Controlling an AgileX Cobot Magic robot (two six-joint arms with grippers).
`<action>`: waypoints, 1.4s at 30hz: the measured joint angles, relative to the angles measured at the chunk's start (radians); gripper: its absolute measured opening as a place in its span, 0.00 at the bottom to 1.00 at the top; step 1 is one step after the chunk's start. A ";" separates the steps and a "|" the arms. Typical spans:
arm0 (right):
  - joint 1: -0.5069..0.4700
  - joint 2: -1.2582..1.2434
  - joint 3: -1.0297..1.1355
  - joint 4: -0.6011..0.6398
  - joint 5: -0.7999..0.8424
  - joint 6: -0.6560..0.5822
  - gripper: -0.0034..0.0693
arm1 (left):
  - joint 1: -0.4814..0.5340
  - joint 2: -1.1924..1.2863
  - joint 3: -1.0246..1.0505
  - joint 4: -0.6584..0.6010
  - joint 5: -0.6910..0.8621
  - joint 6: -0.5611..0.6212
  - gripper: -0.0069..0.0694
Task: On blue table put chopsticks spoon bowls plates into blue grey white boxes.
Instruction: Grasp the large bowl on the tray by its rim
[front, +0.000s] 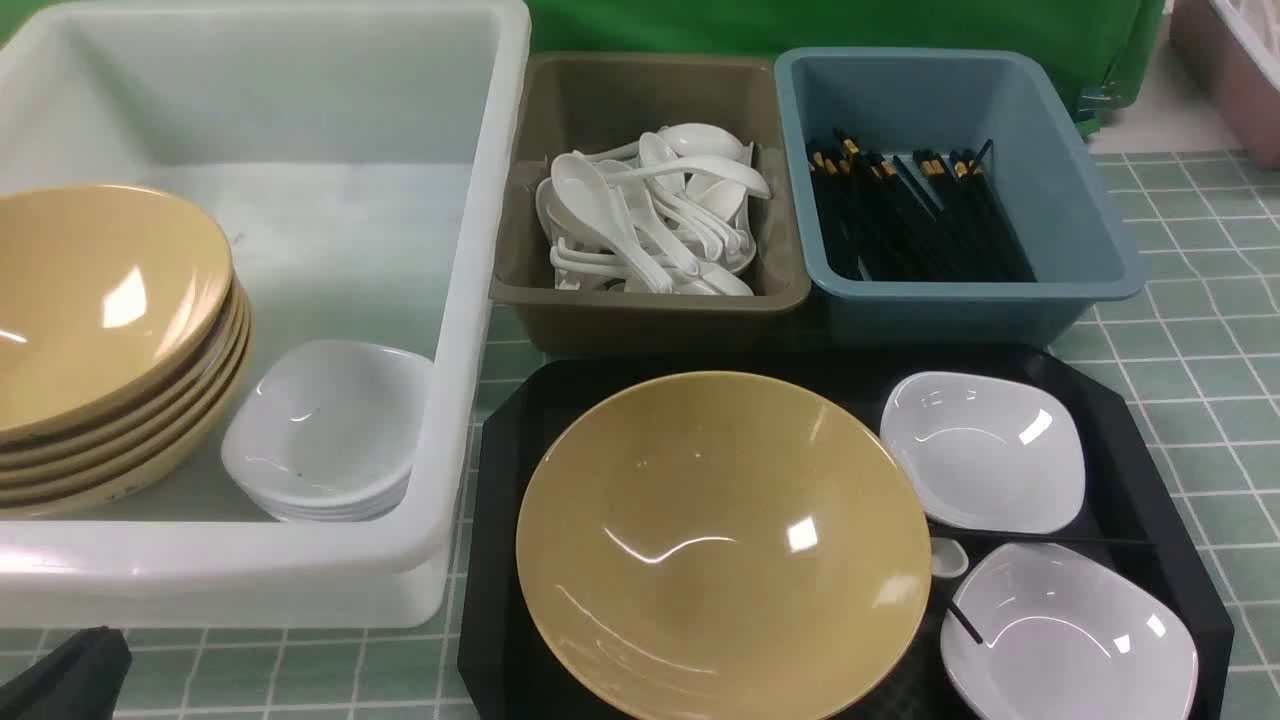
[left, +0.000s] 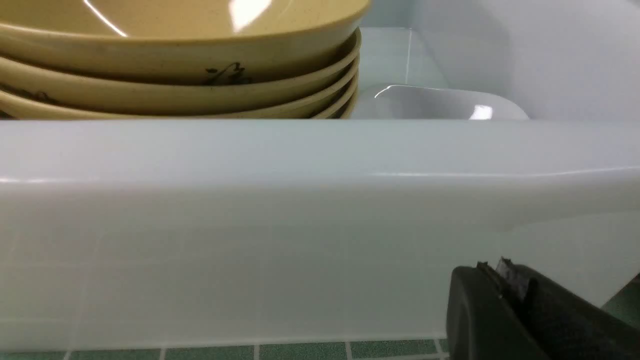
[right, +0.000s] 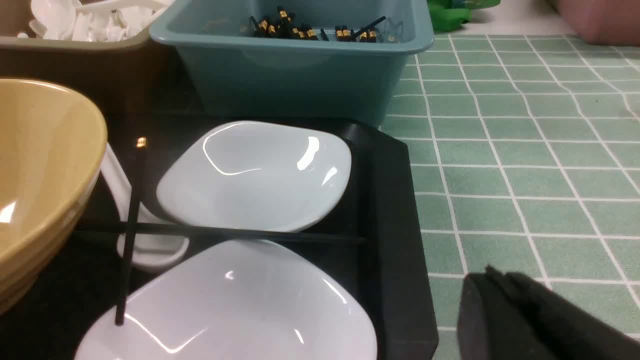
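As it is seen from the front, open worktop (front: 1190, 300) is left right of the black tray (front: 1180, 600), where a tan bowl (front: 720, 540), two plates (front: 985, 450), a spoon (front: 948, 557) and crossed chopsticks (front: 1060, 541) are crowded. The white tub (front: 470, 300) is set at its left, the grey bin (front: 650, 310) and blue bin (front: 1090, 250) behind. From the left wrist, the tub's wall is faced closely by the left pincer (left: 515, 310). From the right wrist, the right pincer (right: 520, 320) is seen over open tiles beside the tray's rim. Both pincers are shut.
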 joint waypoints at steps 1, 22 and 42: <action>0.000 0.000 0.000 0.000 0.000 0.000 0.12 | 0.000 0.000 0.000 0.000 0.000 0.000 0.10; 0.000 0.000 0.000 0.000 0.000 0.000 0.15 | 0.000 0.000 0.000 0.000 0.000 0.000 0.10; 0.000 0.000 0.001 -0.013 -0.028 -0.024 0.17 | 0.000 0.000 0.001 0.009 -0.056 0.003 0.10</action>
